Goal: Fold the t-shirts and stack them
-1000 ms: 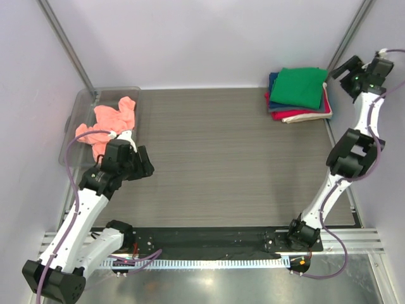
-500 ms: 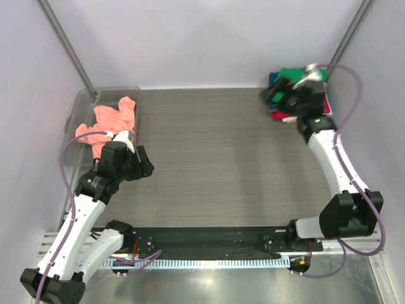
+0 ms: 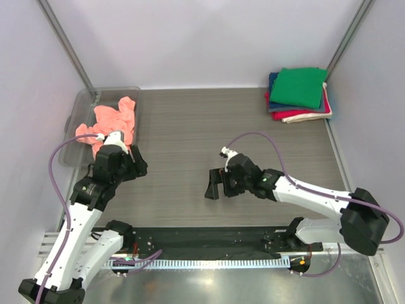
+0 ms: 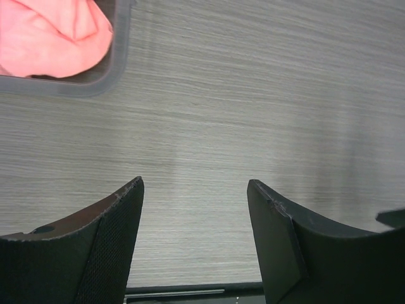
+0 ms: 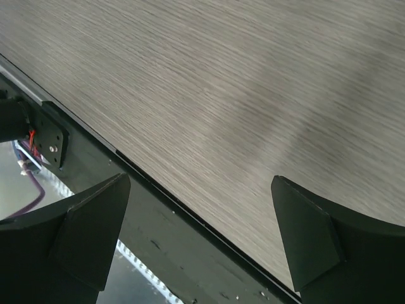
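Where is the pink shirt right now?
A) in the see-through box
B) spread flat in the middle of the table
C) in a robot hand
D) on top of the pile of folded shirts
A: the salmon-pink t-shirt lies crumpled inside the clear bin at the left edge of the table, while the green t-shirt tops the folded pile.

Left, t-shirt point(image 3: 111, 120) in bin point(image 3: 84, 101); stack point(image 3: 297, 88) back right
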`<state>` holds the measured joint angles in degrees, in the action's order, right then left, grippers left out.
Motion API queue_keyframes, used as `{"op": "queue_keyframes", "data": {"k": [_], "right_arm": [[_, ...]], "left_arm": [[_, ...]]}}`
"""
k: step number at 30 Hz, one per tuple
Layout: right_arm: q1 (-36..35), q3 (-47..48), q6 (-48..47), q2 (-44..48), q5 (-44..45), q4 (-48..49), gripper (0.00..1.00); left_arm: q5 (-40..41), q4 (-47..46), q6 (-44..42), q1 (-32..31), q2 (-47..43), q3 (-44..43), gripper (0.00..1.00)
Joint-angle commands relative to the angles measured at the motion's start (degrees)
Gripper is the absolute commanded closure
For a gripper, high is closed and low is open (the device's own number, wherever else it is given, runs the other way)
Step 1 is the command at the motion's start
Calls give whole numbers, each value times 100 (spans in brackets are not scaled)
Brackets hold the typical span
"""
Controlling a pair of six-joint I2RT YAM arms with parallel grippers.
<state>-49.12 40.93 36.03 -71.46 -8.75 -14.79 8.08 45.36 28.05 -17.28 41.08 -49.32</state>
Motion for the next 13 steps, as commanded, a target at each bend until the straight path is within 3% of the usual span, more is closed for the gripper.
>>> {"op": "queue_keyframes", "data": {"k": [1,7,13], "right_arm": [[-123,-269,203,554,629,160,0],[-124,-410,-175,818,805,90,0],[-124,-524,-430,774,733,160,0]], "left_arm": [[422,-1,33,-4,-161,-60,32],[1116,201,226,-4,-293,-95,29],[1995,455,621,-4,-162,-192,19]]}}
